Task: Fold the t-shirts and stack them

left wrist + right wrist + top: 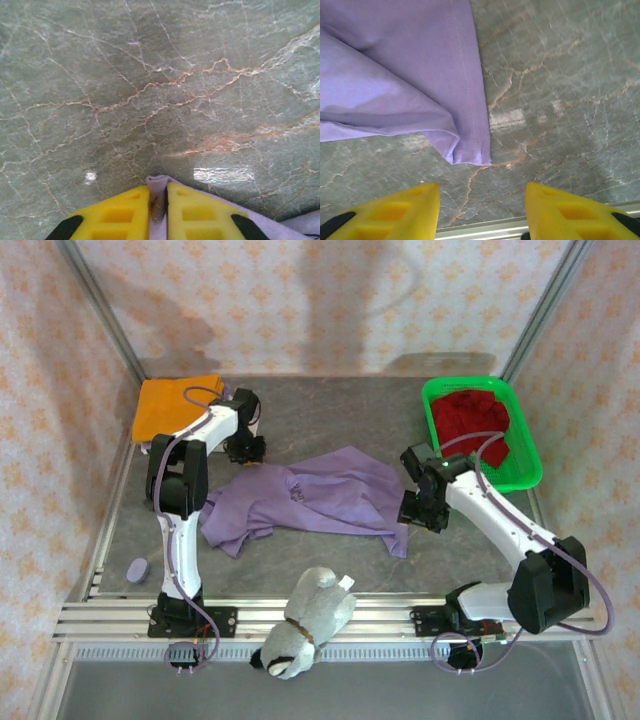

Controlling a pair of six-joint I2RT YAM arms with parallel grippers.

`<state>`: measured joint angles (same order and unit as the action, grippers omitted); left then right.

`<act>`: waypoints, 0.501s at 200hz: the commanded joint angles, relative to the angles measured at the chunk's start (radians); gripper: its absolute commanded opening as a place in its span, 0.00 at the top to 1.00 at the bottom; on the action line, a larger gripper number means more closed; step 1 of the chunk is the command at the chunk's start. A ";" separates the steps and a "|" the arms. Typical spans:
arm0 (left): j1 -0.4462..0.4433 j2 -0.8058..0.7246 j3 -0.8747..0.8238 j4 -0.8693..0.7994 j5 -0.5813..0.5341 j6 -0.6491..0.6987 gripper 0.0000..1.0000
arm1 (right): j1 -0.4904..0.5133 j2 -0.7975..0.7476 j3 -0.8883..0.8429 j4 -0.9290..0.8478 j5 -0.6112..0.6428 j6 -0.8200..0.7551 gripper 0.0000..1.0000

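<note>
The lavender t-shirt (320, 500) lies unfolded and rumpled across the centre of the top view, creased, one sleeve trailing to the lower left and a corner reaching the lower right. In the right wrist view its hemmed corner (465, 145) lies flat, upper left. In the left wrist view a small fold of it (270, 225) is pinched in the left gripper (158, 189), bottom centre. The orange t-shirt (175, 405) lies flat, upper left. The dark red t-shirt (475, 420) is bunched in the green basket (525, 480), upper right

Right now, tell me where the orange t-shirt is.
In the top external view, the orange t-shirt lies in the far left corner of the table, behind the left gripper and opposite the green basket at far right.
</note>
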<state>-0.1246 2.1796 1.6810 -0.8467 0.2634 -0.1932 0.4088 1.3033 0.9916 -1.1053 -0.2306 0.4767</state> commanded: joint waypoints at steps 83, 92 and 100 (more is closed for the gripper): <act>0.033 -0.225 -0.075 0.057 0.046 -0.035 1.00 | 0.001 0.036 -0.224 0.190 -0.086 0.092 0.57; 0.033 -0.221 -0.067 0.043 0.046 -0.034 1.00 | 0.003 0.048 -0.228 0.204 -0.102 0.094 0.58; 0.033 -0.223 -0.071 0.048 0.052 -0.037 1.00 | 0.004 0.054 -0.236 0.221 -0.115 0.097 0.58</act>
<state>-0.1059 1.9404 1.6161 -0.7971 0.2962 -0.2111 0.4088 1.3357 0.7738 -0.9516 -0.3099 0.5510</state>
